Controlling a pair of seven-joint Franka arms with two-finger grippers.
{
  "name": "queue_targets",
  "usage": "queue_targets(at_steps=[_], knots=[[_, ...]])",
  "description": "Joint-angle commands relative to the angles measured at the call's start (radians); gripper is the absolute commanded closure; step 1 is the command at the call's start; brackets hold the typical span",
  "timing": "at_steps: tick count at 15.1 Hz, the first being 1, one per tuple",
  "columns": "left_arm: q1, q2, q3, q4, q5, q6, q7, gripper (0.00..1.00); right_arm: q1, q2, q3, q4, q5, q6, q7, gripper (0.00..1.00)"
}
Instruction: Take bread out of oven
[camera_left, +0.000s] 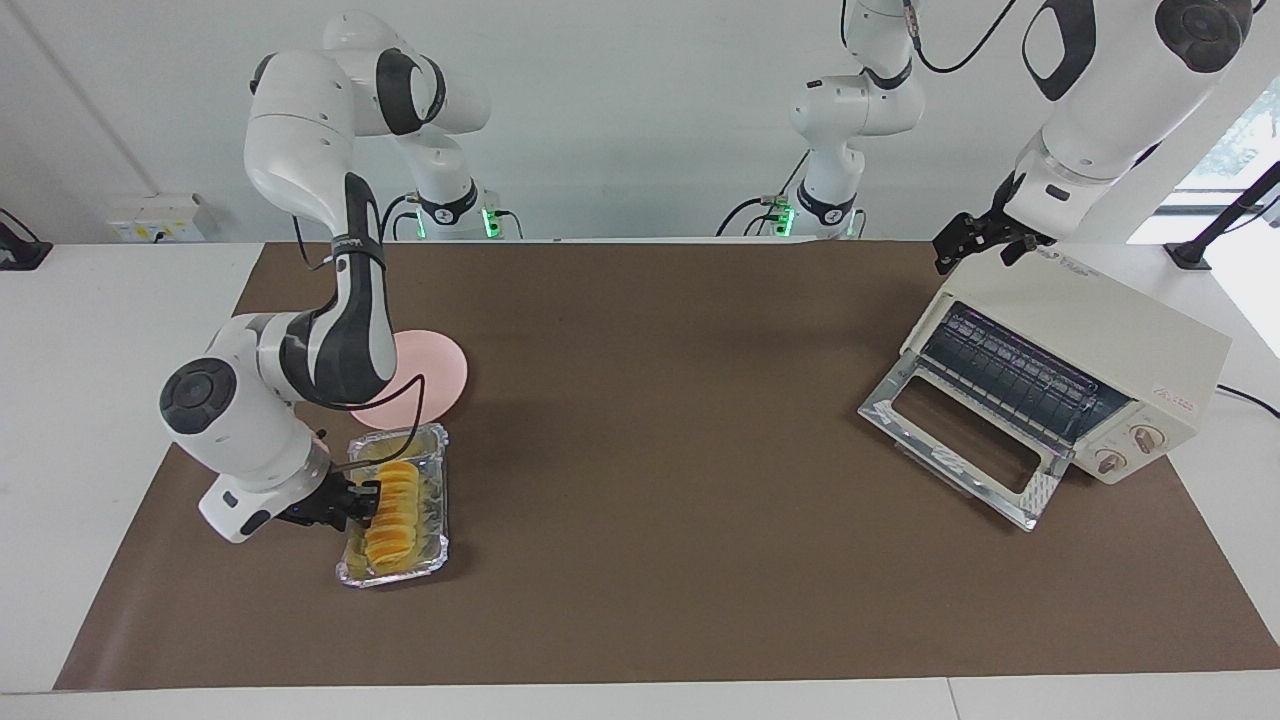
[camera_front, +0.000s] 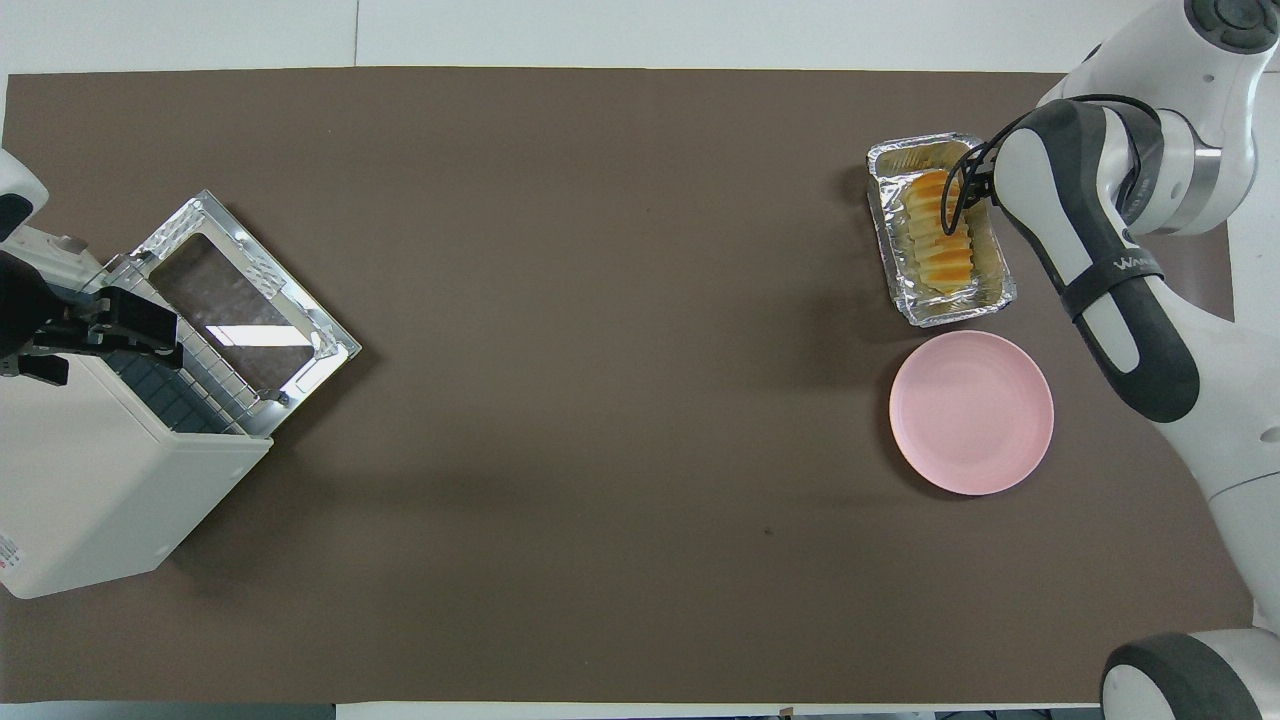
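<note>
Facing view: high, across table (camera_left: 640, 620), facing robots. Overhead: above robots' end, steeply down. Both share whole brown mat, edge to edge.

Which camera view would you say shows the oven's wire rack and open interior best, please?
The facing view: the cream-white boxy toaster oven faces that camera, showing its dark interior, wire rack and two knobs. The overhead view shows mainly its top and the lowered glass door, with a strip of rack.
</note>
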Motion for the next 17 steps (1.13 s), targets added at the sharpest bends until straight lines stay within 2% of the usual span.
queue_targets(at_steps=[1,5,12,17], knots=[[-0.002,-0.025,0.004,-0.021,-0.005,0.010,0.004,0.00,-0.001,-0.065,0.006,-0.020,-0.013,-0.086,-0.035,0.00],[0.002,-0.025,0.003,-0.021,-0.005,0.010,0.008,0.00,0.045,-0.072,0.004,-0.047,-0.027,-0.028,-0.028,0.00],[-0.006,-0.025,0.003,-0.022,-0.008,0.012,0.010,0.00,0.075,-0.118,0.004,-0.284,-0.093,0.260,-0.008,0.00],[-0.006,-0.026,0.003,-0.021,-0.008,0.013,0.008,0.00,0.084,-0.115,0.004,-0.278,-0.093,0.253,0.026,0.00]])
